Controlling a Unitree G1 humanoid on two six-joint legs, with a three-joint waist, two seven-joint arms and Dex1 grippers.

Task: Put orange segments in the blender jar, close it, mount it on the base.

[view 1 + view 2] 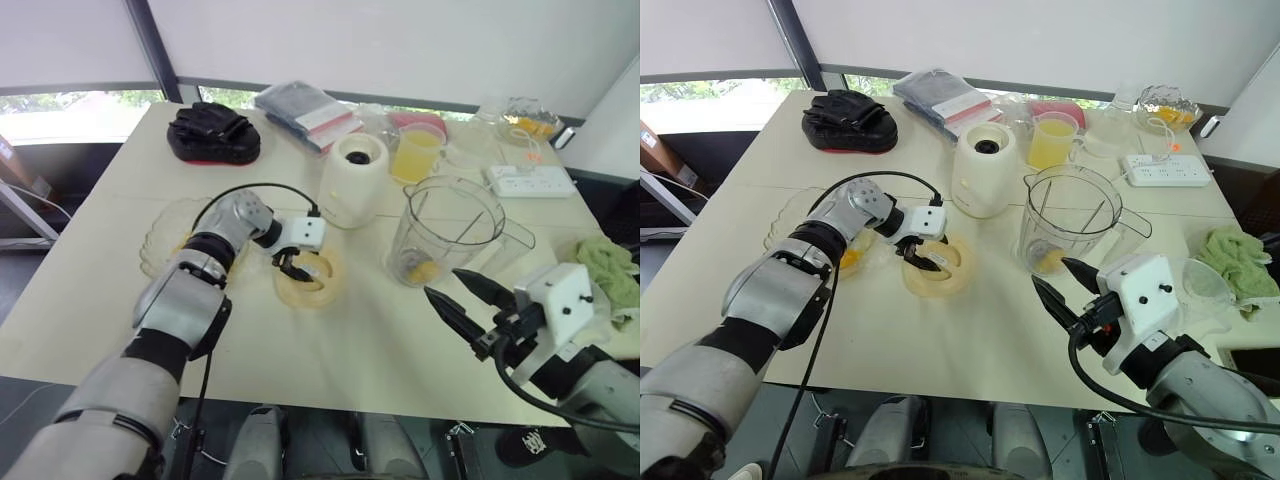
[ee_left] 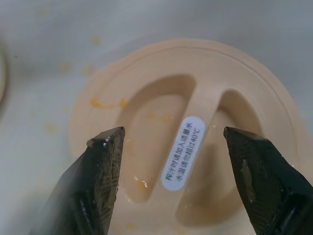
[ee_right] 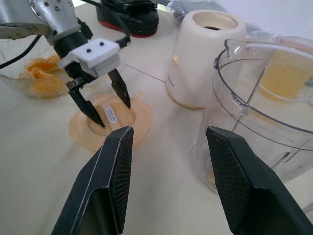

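Your left gripper (image 2: 172, 132) is spread open over the lid (image 1: 312, 282), one black finger on each side of the raised centre bar that carries a small white label. Whether the tips touch the lid cannot be told. The lid lies flat on the table (image 1: 340, 350), between the glass bowl (image 1: 790, 232) of orange segments (image 3: 43, 73) on your left and the blender jar (image 1: 455, 230) on your right. The jar stands upright and uncovered, with a few orange pieces (image 1: 425, 270) at its bottom. The cream base (image 1: 352, 180) stands just behind the lid and beside the jar, apart from both. Your right gripper (image 1: 445, 283) is also spread open and holds nothing. It hangs over the table just in front of the jar. The tabletop is pale and matte, with small juice spots around the lid. The stretch between the lid and your right gripper is bare, and so is the near strip along the front edge. The far side is crowded: a black glove (image 1: 212, 132), a bagged packet (image 1: 308, 112), a cup of yellow juice (image 1: 418, 152) and a power strip (image 1: 530, 180). A green cloth (image 1: 608, 268) lies at the right edge. White blinds and a window close off the room behind the table.
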